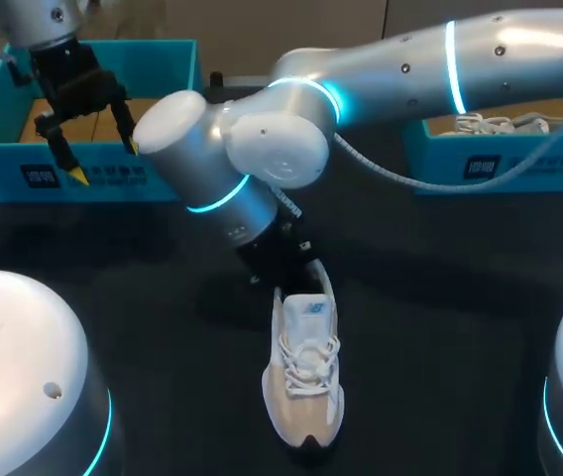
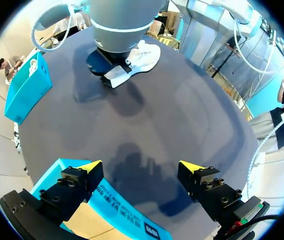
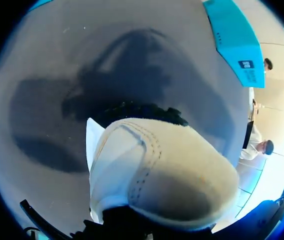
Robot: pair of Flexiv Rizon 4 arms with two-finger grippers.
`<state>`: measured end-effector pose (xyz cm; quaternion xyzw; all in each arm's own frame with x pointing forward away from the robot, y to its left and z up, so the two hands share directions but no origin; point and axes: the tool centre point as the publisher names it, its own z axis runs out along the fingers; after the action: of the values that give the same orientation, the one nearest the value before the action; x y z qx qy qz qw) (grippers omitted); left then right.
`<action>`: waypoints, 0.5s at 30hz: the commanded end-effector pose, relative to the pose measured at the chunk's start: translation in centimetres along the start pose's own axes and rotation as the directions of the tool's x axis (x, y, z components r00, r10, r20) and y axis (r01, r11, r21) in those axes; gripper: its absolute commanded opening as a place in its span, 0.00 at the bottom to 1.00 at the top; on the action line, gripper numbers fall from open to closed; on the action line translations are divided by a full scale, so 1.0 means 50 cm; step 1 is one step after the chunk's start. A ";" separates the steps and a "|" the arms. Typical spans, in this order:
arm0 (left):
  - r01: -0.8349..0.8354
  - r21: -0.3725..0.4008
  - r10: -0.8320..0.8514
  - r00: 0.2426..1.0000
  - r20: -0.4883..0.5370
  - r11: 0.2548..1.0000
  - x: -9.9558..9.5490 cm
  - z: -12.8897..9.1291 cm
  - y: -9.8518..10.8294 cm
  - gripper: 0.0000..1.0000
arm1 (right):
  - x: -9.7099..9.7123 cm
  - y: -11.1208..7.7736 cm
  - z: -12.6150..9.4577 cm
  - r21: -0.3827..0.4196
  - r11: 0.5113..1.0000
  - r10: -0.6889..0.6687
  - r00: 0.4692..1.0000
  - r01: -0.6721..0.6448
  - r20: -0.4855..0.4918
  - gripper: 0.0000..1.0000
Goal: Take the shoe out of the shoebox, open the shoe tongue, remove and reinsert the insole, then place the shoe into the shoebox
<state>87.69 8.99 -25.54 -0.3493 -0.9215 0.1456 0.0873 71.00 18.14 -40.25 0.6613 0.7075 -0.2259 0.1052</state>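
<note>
Possibly the shoe (image 1: 304, 372) tips over if the right gripper (image 1: 281, 265), hold untellable, tugs its heel; left gripper (image 1: 107, 162) hangs wide.

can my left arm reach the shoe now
Probably not directly: the open left tool hangs over the turquoise box, and the right arm's silver wrist sits between it and the white lace-up sneaker.
</note>
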 end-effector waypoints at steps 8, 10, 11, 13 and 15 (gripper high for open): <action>0.000 -0.002 0.000 1.000 0.000 1.000 0.001 0.000 -0.001 1.00 | -0.022 -0.026 -0.032 -0.066 0.997 -0.028 1.000 0.028 -0.001 0.00; 0.000 -0.002 0.000 1.000 0.000 1.000 0.001 0.000 -0.001 1.00 | -0.025 -0.032 -0.038 -0.078 0.996 -0.042 0.999 0.043 0.009 0.00; 0.000 -0.002 0.000 1.000 0.000 1.000 0.001 0.000 -0.001 1.00 | -0.026 -0.034 -0.039 -0.079 0.996 -0.049 0.999 0.050 0.017 0.00; 0.000 -0.002 0.000 1.000 0.000 1.000 0.001 0.000 -0.001 1.00 | -0.028 -0.035 -0.039 -0.082 0.995 -0.060 0.998 0.062 0.023 0.00; 0.000 -0.002 0.000 1.000 0.000 1.000 0.001 0.000 -0.001 1.00 | -0.030 -0.036 -0.039 -0.092 0.993 -0.073 0.997 0.074 0.016 0.00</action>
<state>87.69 8.98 -25.54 -0.3494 -0.9215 0.1456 0.0873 69.88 17.90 -37.70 0.6298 0.7369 -0.2079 0.1309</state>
